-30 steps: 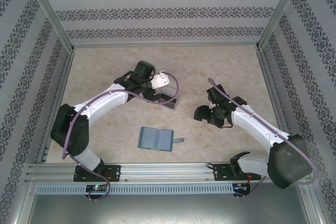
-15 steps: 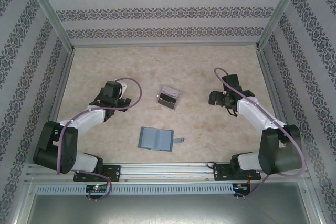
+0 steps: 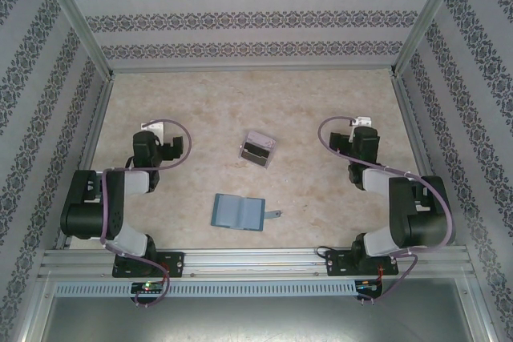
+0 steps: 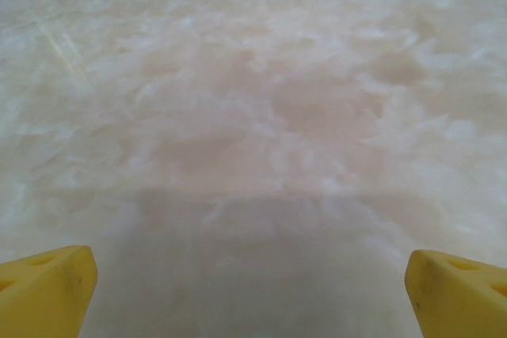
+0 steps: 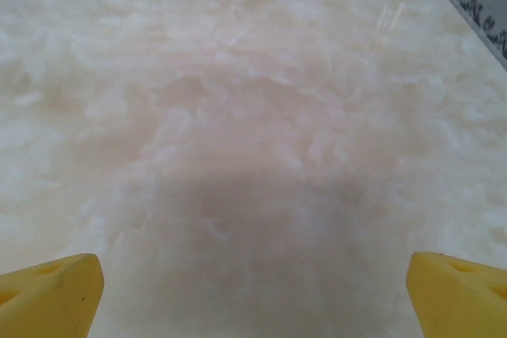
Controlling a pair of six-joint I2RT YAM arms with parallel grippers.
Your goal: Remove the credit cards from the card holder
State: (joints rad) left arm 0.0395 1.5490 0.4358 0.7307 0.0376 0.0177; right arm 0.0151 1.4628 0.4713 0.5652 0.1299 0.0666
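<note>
1. Jaws. The left gripper (image 4: 252,290) stands fully spread; its 2 yellow fingertips (image 4: 46,290) sit at opposite edges of the wrist view with bare table (image 4: 253,116) between them. It grips and touches nothing. The right gripper (image 5: 253,294) is likewise spread wide and empty.

2. Change. 1 second ago the left gripper hung over the clear box (image 3: 258,150) and the right gripper pointed toward the centre. Both arms have since folded back to their own sides: left gripper (image 3: 152,127), right gripper (image 3: 362,122), each well apart from the box.

3. Task items. The 2 cards (image 3: 259,146), 1 dark and 1 pale, lie in the box. The holder (image 3: 238,212) lies open and flat near the front edge, between the arm bases, with a grey sliver (image 3: 274,215) just beside it.
</note>
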